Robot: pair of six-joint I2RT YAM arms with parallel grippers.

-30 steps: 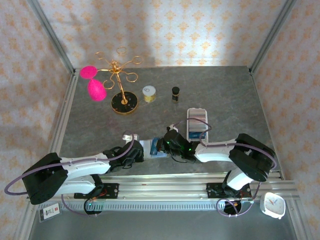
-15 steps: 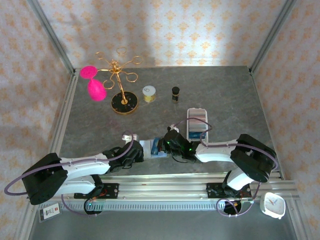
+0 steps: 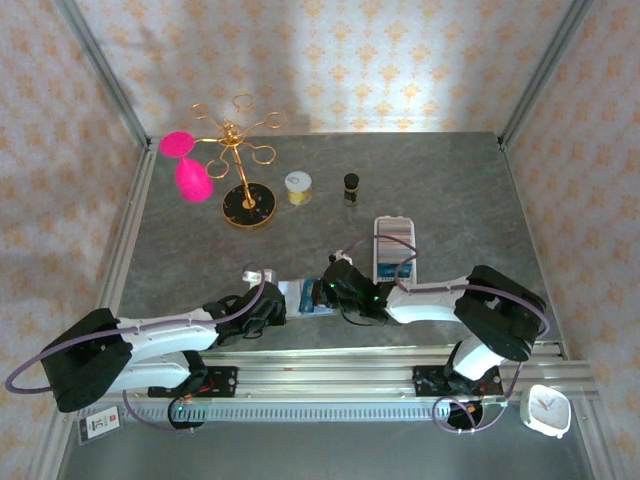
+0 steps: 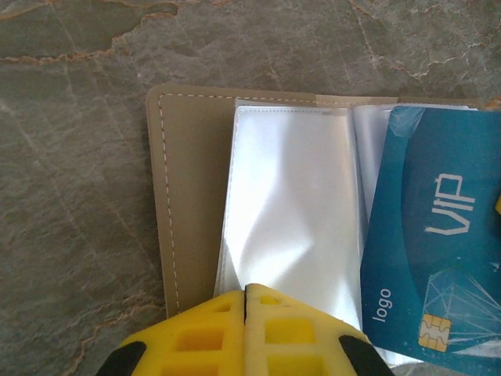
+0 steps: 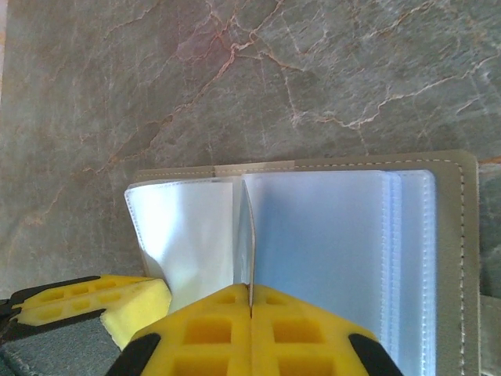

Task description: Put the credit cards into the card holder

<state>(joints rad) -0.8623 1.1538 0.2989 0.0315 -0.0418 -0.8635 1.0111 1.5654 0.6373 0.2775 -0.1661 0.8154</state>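
Shut on the blue VIP card, the right tool [image 5: 250, 294] has been edged left onto the card holder [image 4: 168, 196]; the left tool [image 4: 246, 291], likewise shut, pins a sleeve [image 4: 290, 204] open.

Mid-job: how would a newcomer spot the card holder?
Start at the near edge of the grey table, between left claw and right claw. The card holder lies open there: a khaki stitched cover with clear plastic sleeves, unlike the long white tray farther back.
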